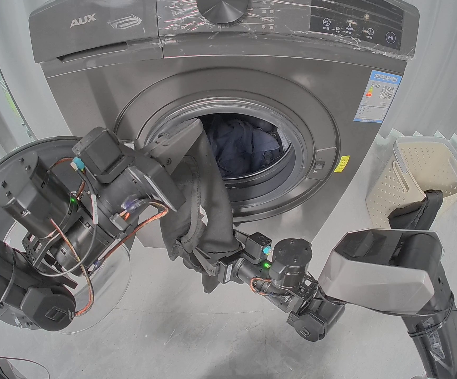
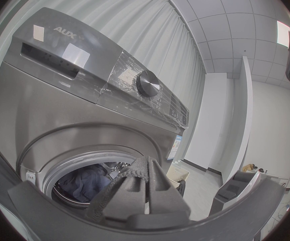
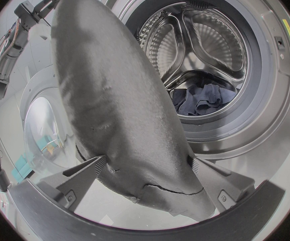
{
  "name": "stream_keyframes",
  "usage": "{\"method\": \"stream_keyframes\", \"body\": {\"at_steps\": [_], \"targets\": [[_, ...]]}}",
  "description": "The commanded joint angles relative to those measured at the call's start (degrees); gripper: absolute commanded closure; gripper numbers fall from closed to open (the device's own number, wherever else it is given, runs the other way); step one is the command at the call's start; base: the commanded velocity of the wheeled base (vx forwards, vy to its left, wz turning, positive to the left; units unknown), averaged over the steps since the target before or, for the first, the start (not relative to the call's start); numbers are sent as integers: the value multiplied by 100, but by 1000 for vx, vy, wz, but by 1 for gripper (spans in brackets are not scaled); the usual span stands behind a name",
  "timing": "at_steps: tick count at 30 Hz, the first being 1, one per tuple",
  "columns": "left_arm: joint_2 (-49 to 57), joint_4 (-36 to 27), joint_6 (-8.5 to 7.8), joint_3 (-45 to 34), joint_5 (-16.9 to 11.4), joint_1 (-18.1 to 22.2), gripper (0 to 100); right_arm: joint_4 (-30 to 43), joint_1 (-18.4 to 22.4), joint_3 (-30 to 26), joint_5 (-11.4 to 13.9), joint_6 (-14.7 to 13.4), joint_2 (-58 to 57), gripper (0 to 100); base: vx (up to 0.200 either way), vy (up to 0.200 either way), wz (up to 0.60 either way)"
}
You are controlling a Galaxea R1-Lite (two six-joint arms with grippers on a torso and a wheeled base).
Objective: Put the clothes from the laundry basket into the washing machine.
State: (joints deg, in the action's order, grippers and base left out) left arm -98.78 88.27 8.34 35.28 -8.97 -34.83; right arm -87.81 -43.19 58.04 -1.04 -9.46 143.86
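The dark grey garment (image 1: 202, 196) hung long and steep, its top hem pinched in the tightly closed left tool (image 2: 147, 171). The washing machine (image 1: 313, 90) mouth lay just ahead of that tool. The right tool (image 3: 145, 164) met the lower end below; it was open, not yet gripping.

Our right gripper (image 3: 145, 160) is black, screws (image 3: 69, 196) at its wedge fingers (image 3: 81, 176); orange braided cable (image 1: 144, 225) loops our black left arm (image 1: 118, 180).
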Motion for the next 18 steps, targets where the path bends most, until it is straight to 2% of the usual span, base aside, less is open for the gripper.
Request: {"method": "stream_keyframes", "body": {"at_steps": [1,6,18], "targets": [[122,-12,1,5,-17,-6,100,9,83,384,-2,6,423,0,0,0,0],[236,-29,10,14,-26,-68,100,9,215,603,-2,-3,573,0,0,0,0],[245,-21,19,-12,-26,-94,100,18,215,1034,-63,-21,643,0,0,0,0]]}}
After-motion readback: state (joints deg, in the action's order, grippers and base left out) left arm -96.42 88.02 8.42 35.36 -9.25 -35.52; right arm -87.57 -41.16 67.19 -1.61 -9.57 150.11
